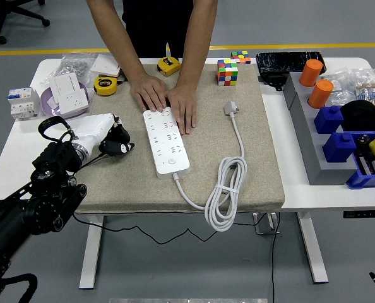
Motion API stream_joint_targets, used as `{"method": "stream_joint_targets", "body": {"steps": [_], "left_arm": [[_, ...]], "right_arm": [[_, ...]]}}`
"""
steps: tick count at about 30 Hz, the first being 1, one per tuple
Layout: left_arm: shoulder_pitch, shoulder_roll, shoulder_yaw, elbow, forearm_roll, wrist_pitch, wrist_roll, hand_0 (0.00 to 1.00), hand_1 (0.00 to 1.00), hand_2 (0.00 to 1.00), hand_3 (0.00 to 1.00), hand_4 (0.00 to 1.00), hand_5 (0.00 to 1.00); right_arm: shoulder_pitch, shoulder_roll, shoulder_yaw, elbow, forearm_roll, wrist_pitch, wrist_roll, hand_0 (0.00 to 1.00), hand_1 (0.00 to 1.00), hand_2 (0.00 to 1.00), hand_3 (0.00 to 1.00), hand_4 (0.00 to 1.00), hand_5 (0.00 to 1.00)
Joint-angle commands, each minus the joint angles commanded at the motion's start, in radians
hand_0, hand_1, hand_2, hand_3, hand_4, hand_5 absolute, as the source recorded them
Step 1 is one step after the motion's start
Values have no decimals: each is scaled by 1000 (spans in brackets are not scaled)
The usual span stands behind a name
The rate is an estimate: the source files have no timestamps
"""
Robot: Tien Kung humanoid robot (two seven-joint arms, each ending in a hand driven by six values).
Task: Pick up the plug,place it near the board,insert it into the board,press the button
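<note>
A person's hands (168, 100) pin the far end of the white board (166, 141) on the beige mat (250, 170). The left hand (108, 134), fingers curled on a black plug, hovers left of the board. The board's own plug (231, 108) lies right of the board, untouched; reaching it means crossing over the board cleanly. White table (23, 151), grey floor beyond.

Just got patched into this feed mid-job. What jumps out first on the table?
A person's hands press flat on the far end of the white power strip at the middle of the beige mat. Its plug lies unplugged to the right, with the cable coiled at the mat's near edge. The robot's left hand sits left of the strip, fingers curled and holding a black plug.
</note>
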Motion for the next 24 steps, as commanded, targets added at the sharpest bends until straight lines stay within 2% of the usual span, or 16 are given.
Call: {"method": "stream_joint_targets", "body": {"steps": [1,6,7,12,13,15,17,18,19,22,24], "left_arm": [[1,1,0,0,0,-8,-1,721,726,651,588,998,504],[5,4,0,-4,0,-27,-2,721,726,651,588,998,504],[6,5,0,-5,-1,-28,-3,902,919,799,763,998,782],[16,9,-6,-26,-55,-34,-9,902,919,799,763,998,782],[21,10,-11,-42,-73,-34,-11,998,998,939,898,998,998],[30,10,-24,-67,-89,-31,-13,998,998,939,898,998,998],[55,5,-67,-129,-127,-13,-19,998,998,939,898,998,998],[69,1,-90,-167,-150,2,-25,998,998,939,898,998,998],[82,-4,-109,-195,-170,16,-32,998,998,992,939,998,998],[133,-21,-177,-317,-268,59,-56,998,998,992,939,998,998],[177,-37,-217,-393,-343,93,-92,998,998,992,939,998,998]], "right_arm": [[0,0,0,0,-1,0,0,921,889,839,856,998,998],[-1,-1,0,0,-2,1,0,921,889,839,856,998,998],[-1,-1,0,0,-2,1,0,920,889,837,856,998,998],[-3,0,3,0,-5,3,0,920,889,837,856,998,998],[-4,1,5,0,-7,3,0,919,889,835,854,998,998],[-5,2,7,0,-9,2,-1,919,889,835,854,998,998],[-5,3,8,0,-10,2,-1,919,889,835,854,998,998],[-4,4,10,0,-12,2,-1,919,889,835,854,998,998],[-4,5,10,0,-12,2,-2,918,889,835,850,998,998],[-3,8,8,0,-13,2,-2,918,889,835,850,998,998],[-5,12,9,0,-15,3,-3,918,889,835,850,998,998]]}}
